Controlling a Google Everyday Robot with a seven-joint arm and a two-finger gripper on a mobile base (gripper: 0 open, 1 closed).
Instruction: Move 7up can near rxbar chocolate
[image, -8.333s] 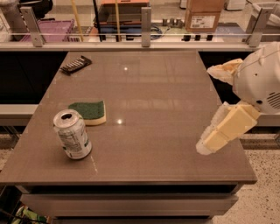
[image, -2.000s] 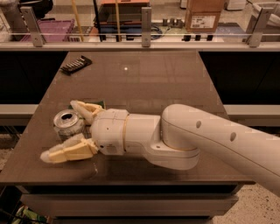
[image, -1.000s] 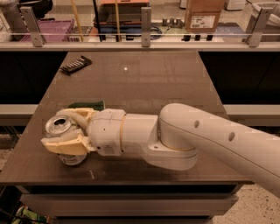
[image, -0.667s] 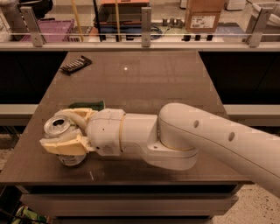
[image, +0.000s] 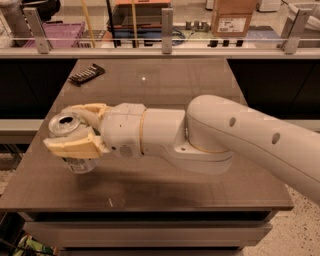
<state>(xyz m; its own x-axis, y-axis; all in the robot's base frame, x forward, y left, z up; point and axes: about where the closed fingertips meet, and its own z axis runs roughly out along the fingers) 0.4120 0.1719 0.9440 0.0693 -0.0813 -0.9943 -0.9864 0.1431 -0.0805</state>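
At the front left tabletop (image: 200, 80) corner, the jaws hug the 7up can (image: 65, 125); the rxbar chocolate (image: 86, 74) lies at the back left.

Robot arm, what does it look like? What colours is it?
The arm is thick, smooth and white, made of rounded tube shapes with two small dark dots on its side. Its gripper, at the table's near-left corner by the 7up can, has chunky pale-yellow fingers. No cables show.
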